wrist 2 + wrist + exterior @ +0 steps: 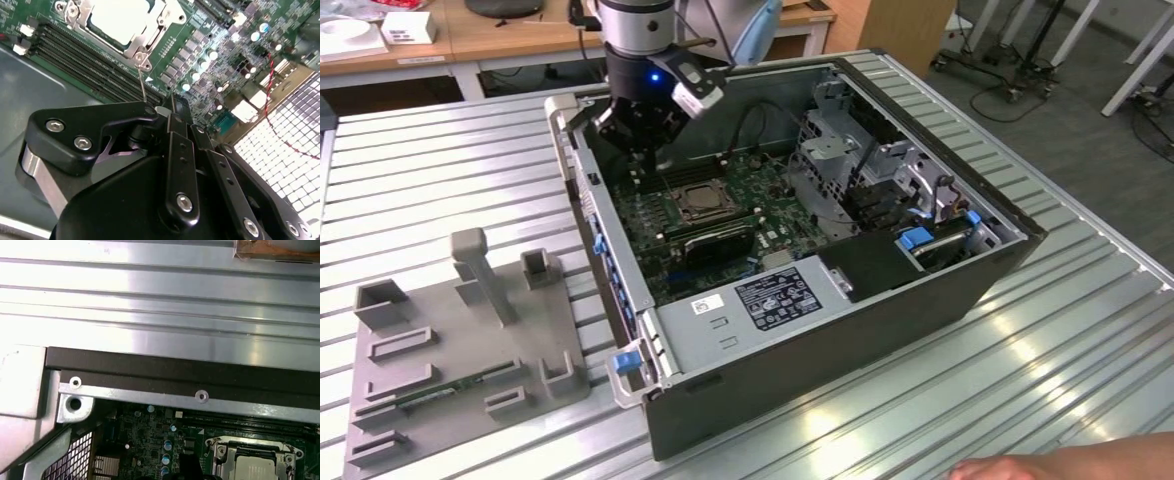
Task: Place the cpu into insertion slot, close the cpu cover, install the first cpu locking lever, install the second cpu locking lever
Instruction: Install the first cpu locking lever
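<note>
The cpu (120,20) lies in the insertion slot (678,207) on the green board, its silver top showing through the cut-out. The cpu cover (145,42) lies flat over it, and both wrist views show it as a silver frame (222,455). A thin wire locking lever (142,82) rises from the socket's corner towards my gripper (171,102). The gripper is shut and its tip sits right beside the lever's free end; I cannot tell whether they touch. In the exterior view the gripper (643,150) hangs inside the case just behind the socket.
Long black memory slots (75,65) run beside the socket. The case's dark wall (175,372) is close by. A grey drive cage (834,150) and a power supply (761,300) stand in the case. A grey fixture (467,330) lies at the exterior view's left. A hand (1067,465) rests at the front right.
</note>
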Action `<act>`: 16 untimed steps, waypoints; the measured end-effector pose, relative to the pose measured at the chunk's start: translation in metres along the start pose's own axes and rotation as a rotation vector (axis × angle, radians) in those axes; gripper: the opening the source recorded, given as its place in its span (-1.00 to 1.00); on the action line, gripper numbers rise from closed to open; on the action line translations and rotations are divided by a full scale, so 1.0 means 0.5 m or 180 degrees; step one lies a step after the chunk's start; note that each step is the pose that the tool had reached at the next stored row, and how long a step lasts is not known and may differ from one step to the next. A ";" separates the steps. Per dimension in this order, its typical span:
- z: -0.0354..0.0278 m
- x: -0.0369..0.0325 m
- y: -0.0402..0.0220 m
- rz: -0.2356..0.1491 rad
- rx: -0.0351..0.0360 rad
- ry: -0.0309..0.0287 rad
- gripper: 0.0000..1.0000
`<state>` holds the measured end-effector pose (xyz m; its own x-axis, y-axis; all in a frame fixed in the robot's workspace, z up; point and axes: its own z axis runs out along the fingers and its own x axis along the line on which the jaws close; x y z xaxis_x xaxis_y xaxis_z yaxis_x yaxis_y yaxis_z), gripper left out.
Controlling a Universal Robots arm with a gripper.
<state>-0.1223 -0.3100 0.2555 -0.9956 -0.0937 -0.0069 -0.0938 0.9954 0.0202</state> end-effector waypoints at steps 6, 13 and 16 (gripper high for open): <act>0.004 0.000 0.005 0.0000 -0.0044 -0.0004 -0.79; 0.006 -0.012 0.004 0.0000 -0.0052 -0.0005 -0.79; 0.006 -0.025 0.003 0.0001 -0.0053 -0.0005 -0.79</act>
<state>-0.1101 -0.3071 0.2524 -0.9956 -0.0934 -0.0084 -0.0936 0.9949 0.0368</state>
